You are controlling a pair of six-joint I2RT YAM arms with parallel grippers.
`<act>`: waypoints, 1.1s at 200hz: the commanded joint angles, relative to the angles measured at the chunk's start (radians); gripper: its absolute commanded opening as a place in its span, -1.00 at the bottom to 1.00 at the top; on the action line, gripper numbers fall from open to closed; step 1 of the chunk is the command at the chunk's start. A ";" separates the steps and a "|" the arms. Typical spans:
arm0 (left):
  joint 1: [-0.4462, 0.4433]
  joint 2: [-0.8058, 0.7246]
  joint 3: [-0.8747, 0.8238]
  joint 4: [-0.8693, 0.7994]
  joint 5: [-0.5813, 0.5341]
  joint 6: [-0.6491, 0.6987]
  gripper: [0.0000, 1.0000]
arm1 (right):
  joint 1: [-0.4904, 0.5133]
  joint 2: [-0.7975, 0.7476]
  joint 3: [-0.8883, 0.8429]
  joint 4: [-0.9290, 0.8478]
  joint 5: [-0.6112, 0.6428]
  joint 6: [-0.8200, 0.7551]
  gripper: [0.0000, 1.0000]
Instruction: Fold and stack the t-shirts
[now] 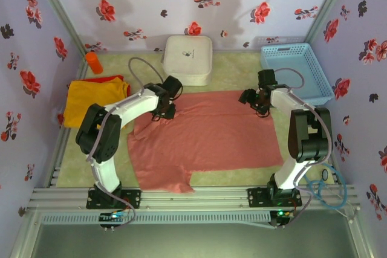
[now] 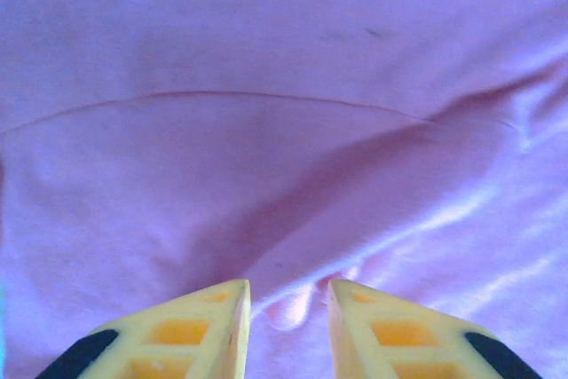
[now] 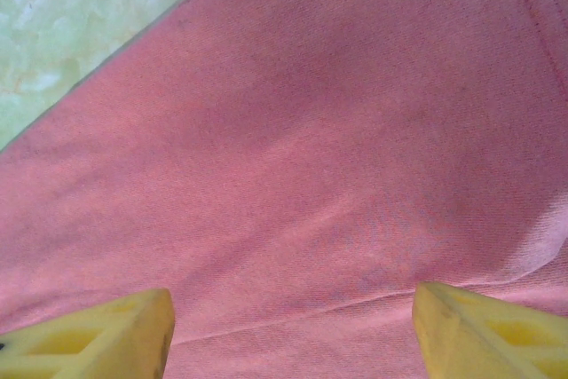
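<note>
Salmon-pink t-shirt [image 1: 211, 143] flat mid-table; top view adds yellow-orange t-shirt [image 1: 91, 104] at left. Right wrist view: shirt edge on green table [image 3: 62, 15], my right gripper [image 3: 293, 343] spread wide above cloth. My left gripper [image 2: 286, 312] narrow, cloth pucker between tips, pinch unclear

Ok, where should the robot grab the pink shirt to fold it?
Probably at its far edge, one corner per gripper, coming straight down. The pink shirt lies spread flat, so only an edge lets fingers pinch cloth; the left gripper and right gripper are near that edge.
</note>
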State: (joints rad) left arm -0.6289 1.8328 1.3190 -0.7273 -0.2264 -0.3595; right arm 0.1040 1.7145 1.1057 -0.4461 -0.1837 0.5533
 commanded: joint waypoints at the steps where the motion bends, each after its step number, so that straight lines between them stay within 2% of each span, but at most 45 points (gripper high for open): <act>1: -0.013 0.016 -0.037 0.009 0.017 -0.011 -0.43 | 0.002 -0.010 0.000 -0.017 -0.008 0.003 0.43; 175: -0.017 0.121 -0.042 0.066 0.014 -0.007 -0.64 | 0.002 -0.006 -0.003 -0.023 -0.002 -0.004 0.43; 220: -0.015 0.104 -0.045 0.054 0.002 -0.030 -0.85 | 0.002 -0.004 -0.004 -0.020 -0.007 -0.001 0.43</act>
State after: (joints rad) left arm -0.6487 1.9308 1.2762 -0.6575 -0.2131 -0.3672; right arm 0.1040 1.7145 1.1057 -0.4469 -0.1837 0.5529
